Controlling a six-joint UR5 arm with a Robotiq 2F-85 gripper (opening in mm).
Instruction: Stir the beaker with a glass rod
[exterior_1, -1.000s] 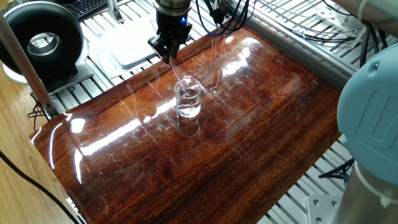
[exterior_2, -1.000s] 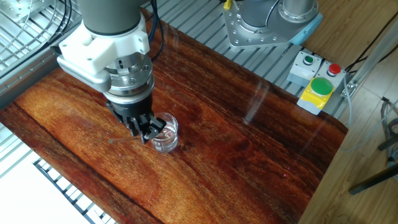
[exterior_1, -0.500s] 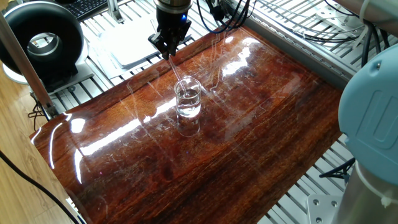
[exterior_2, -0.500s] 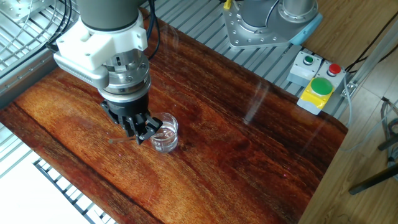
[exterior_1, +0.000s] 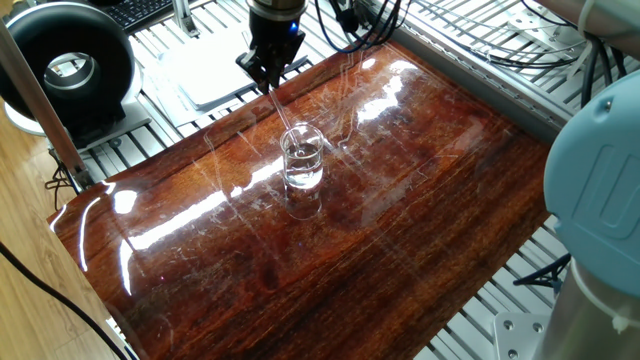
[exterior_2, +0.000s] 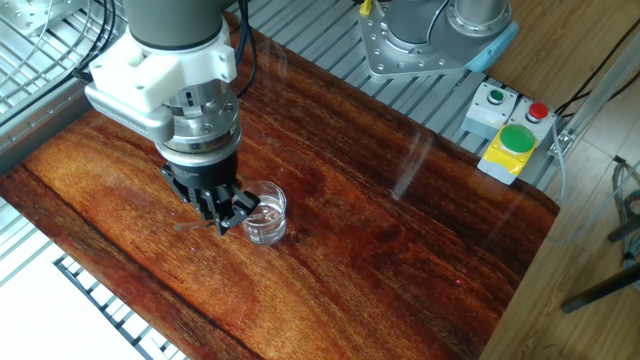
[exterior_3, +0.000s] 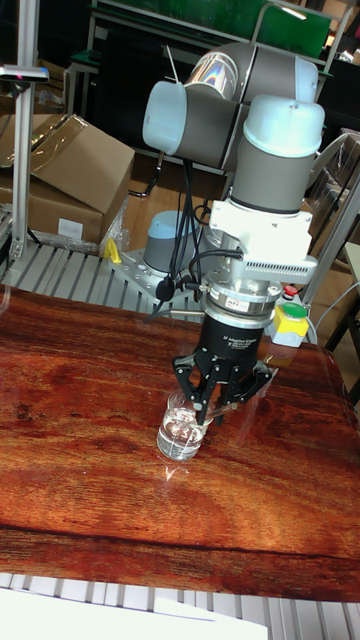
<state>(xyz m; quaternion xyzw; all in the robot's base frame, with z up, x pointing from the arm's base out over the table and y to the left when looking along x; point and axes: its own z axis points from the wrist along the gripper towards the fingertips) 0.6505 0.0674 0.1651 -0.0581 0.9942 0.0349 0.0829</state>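
Observation:
The beaker (exterior_1: 303, 158) is a small clear glass with liquid, standing upright near the middle of the wooden board (exterior_1: 420, 210). My gripper (exterior_1: 268, 74) hangs above and behind it, shut on the top of the glass rod (exterior_1: 284, 116). The thin rod slants down from the fingers into the beaker. In the other fixed view the gripper (exterior_2: 228, 214) sits just left of the beaker (exterior_2: 266, 214), and the rod shows as a thin line to the left of the fingers. The tall fixed view has the gripper (exterior_3: 212, 408) right above the beaker (exterior_3: 183, 428).
A black round device (exterior_1: 65, 65) and a white tray (exterior_1: 215, 72) lie beyond the board's far left edge. A button box (exterior_2: 510, 135) and the arm's base (exterior_2: 430, 35) stand off the board's other side. A light blue arm joint (exterior_1: 595, 170) looms at the right.
My gripper has shifted slightly away from the beaker, carrying the rod's top with it. The beaker has stayed in place.

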